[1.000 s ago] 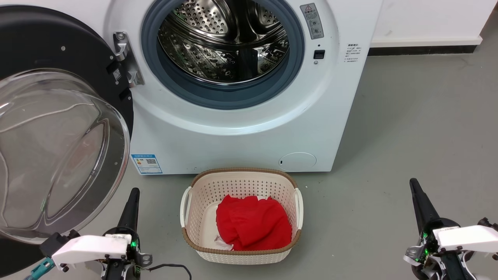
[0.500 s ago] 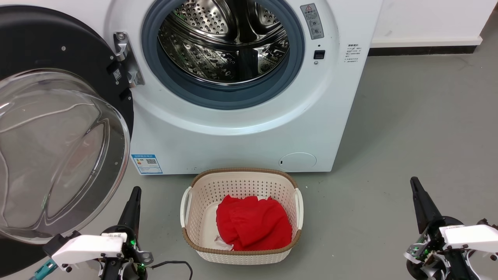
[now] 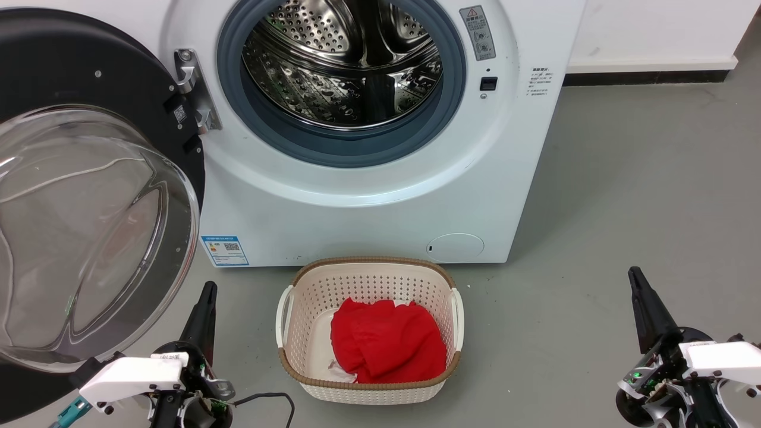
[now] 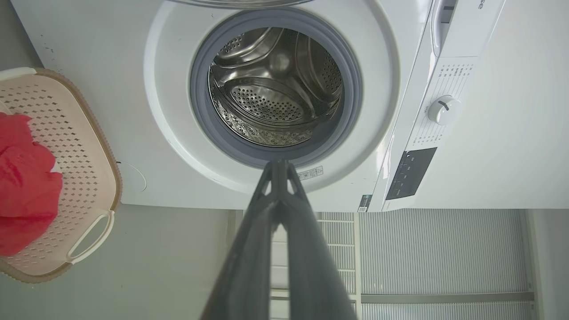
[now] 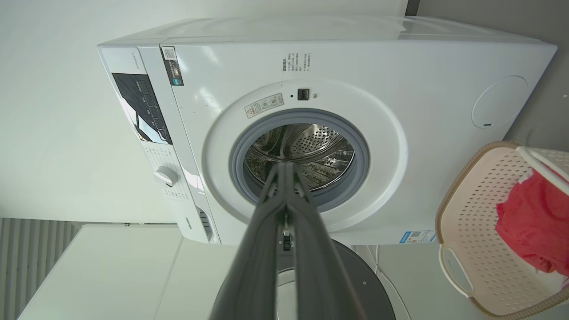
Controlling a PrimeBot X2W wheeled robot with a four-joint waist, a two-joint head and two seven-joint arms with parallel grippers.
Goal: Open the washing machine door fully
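Both arms have eased forward a touch, left gripper [image 3: 208, 290] and right gripper [image 3: 635, 276] empty, fingers pressed together. The washing machine door [image 3: 71, 71] hangs wide, left of the washing machine [image 3: 357, 220]. The left gripper sits near its rim, so a careless lift could nudge it back shut.

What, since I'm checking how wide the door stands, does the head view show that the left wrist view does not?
Head view adds: the black disc of the washing machine door, swung wide on its hinge, the blue label and the right gripper. Left wrist view adds: the dial, the black control panel and a slatted grey surface. Both share: the washing machine, its steel drum, grey gasket, the basket with red cloth, and the left gripper, fingers closed.
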